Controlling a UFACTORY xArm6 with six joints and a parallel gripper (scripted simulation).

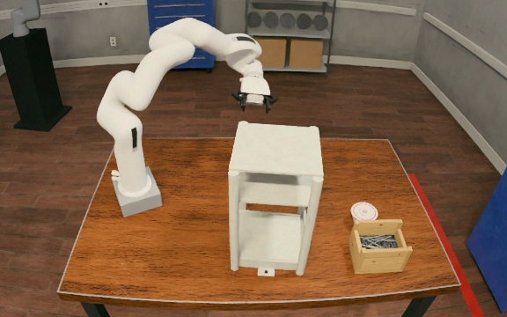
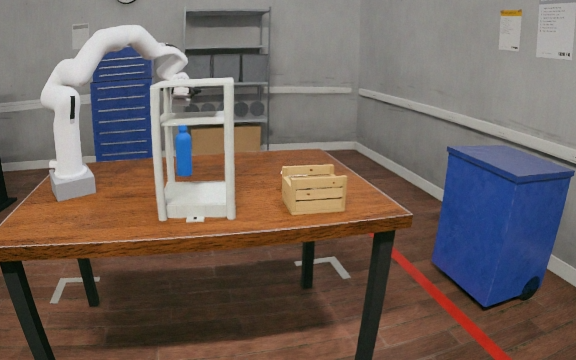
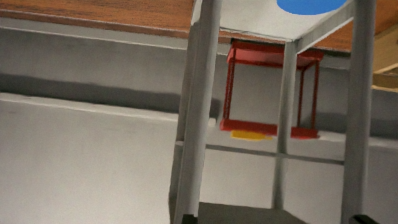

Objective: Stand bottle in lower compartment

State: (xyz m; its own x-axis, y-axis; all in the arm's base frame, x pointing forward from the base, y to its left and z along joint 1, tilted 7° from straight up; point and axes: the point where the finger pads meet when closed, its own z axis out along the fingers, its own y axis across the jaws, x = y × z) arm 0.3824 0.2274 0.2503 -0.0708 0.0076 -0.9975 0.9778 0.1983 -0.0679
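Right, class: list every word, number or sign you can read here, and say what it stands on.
No text can be read.
Yellow-topped notice on the wall: print too small.
White sheet beside it: print too small.
Round disc by the crate: red rings only, no legible words.
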